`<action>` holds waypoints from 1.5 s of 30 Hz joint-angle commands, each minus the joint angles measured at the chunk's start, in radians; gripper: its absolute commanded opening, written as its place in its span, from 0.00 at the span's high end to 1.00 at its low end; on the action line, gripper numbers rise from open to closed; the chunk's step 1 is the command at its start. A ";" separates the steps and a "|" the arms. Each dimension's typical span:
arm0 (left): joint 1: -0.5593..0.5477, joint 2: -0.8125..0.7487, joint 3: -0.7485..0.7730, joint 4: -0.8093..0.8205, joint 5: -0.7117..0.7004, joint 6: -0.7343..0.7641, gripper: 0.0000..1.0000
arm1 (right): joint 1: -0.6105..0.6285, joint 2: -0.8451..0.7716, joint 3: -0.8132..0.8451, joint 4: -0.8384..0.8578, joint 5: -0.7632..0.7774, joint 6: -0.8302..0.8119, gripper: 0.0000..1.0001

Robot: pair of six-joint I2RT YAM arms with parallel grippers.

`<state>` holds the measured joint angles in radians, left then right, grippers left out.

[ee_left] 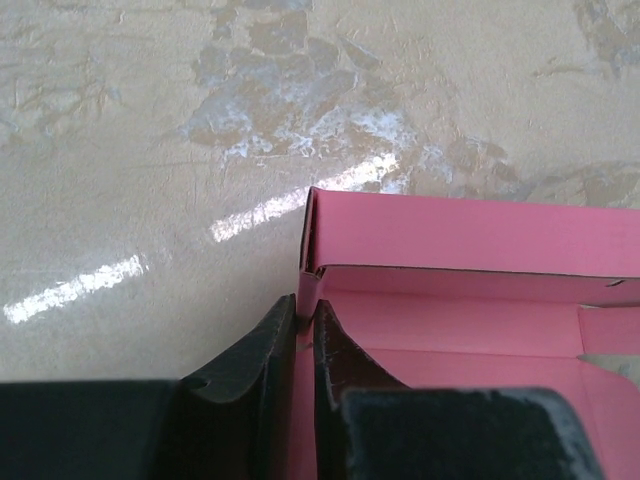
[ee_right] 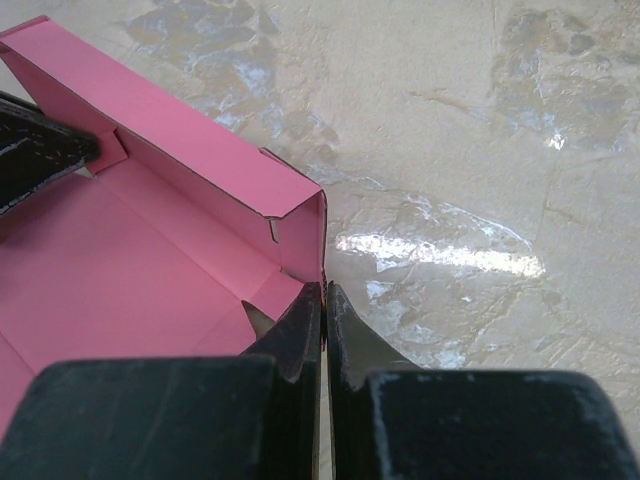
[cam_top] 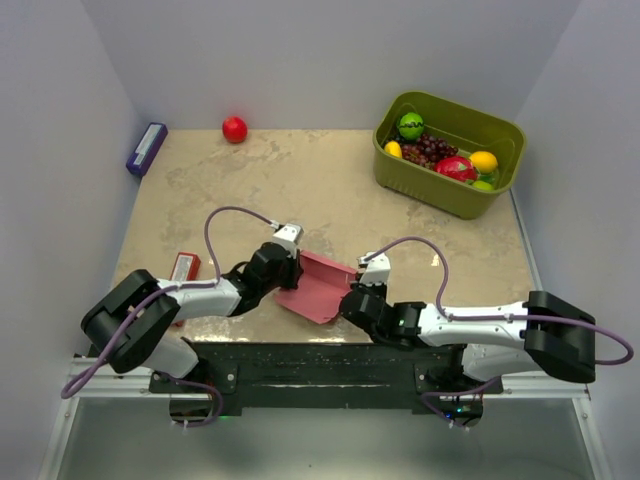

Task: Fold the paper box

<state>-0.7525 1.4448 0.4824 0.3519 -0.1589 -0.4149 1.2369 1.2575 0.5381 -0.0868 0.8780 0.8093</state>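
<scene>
Table (cam_top: pixel 300 185): beige marbled top, glossy, with bright streaks of reflected light in both close views.
Walls (cam_top: pixel 300 50): plain pale panels around the left, back and right of the table.
Basket (cam_top: pixel 432 190): olive-green plastic tub, upper right of the overhead view, standing near the far right corner.
Fruit in basket: green round fruit (cam_top: pixel 410 126), dark grapes (cam_top: pixel 430 150), red fruit (cam_top: pixel 456 168), lemon (cam_top: pixel 484 161).
Red ball (cam_top: pixel 234 129): small, round, top centre-left, close to the back wall.
Purple box (cam_top: pixel 146 149): slim, upper left, lying along the left wall.
Red packet (cam_top: pixel 185 267): flat, white label, left middle, partly hidden.
</scene>
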 commanded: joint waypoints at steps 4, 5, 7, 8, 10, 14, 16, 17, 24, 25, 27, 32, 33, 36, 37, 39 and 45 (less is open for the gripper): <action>0.058 -0.024 -0.036 0.154 0.084 0.082 0.76 | 0.006 -0.024 -0.036 0.051 0.009 -0.018 1.00; 0.065 -0.023 -0.042 0.162 0.093 0.088 0.74 | 0.007 -0.032 -0.038 0.055 0.006 -0.019 1.00; 0.071 -0.023 -0.044 0.170 0.108 0.103 0.72 | 0.006 -0.036 -0.044 0.056 0.001 -0.022 1.00; 0.079 -0.024 -0.044 0.171 0.113 0.108 0.71 | 0.007 -0.040 -0.046 0.058 -0.002 -0.021 1.00; 0.088 -0.024 -0.047 0.173 0.127 0.117 0.70 | 0.006 -0.043 -0.052 0.062 -0.005 -0.024 1.00; 0.113 -0.032 -0.059 0.191 0.143 0.134 0.67 | 0.006 -0.050 -0.066 0.082 -0.019 -0.036 1.00; 0.122 -0.032 -0.065 0.206 0.154 0.145 0.65 | 0.006 -0.061 -0.076 0.105 -0.033 -0.045 1.00; 0.127 -0.032 -0.067 0.220 0.183 0.149 0.64 | 0.006 -0.063 -0.079 0.110 -0.034 -0.047 1.00; 0.156 -0.026 -0.099 0.318 0.301 0.197 0.57 | 0.006 -0.087 -0.101 0.130 -0.054 -0.058 1.00; 0.166 -0.026 -0.110 0.329 0.327 0.202 0.57 | 0.006 -0.087 -0.102 0.130 -0.054 -0.056 1.00; 0.176 -0.029 -0.128 0.367 0.373 0.214 0.55 | 0.006 -0.086 -0.099 0.114 -0.054 -0.050 1.00; 0.190 0.002 -0.133 0.421 0.455 0.238 0.53 | 0.006 -0.063 -0.098 0.130 -0.056 -0.074 1.00; 0.191 0.011 -0.127 0.426 0.464 0.243 0.53 | 0.006 -0.060 -0.101 0.145 -0.062 -0.087 1.00; 0.191 0.040 -0.113 0.449 0.512 0.252 0.54 | 0.006 -0.041 -0.104 0.162 -0.074 -0.096 1.00; 0.191 0.046 -0.111 0.450 0.513 0.255 0.55 | 0.006 -0.038 -0.104 0.167 -0.076 -0.099 1.00; 0.191 0.063 -0.097 0.453 0.521 0.268 0.55 | 0.006 -0.033 -0.109 0.177 -0.083 -0.102 1.00; 0.197 0.111 -0.073 0.466 0.533 0.289 0.58 | 0.006 -0.032 -0.121 0.202 -0.097 -0.119 1.00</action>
<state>-0.5629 1.5276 0.3687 0.7494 0.3336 -0.1673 1.2369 1.2182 0.4282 0.0639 0.8154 0.7200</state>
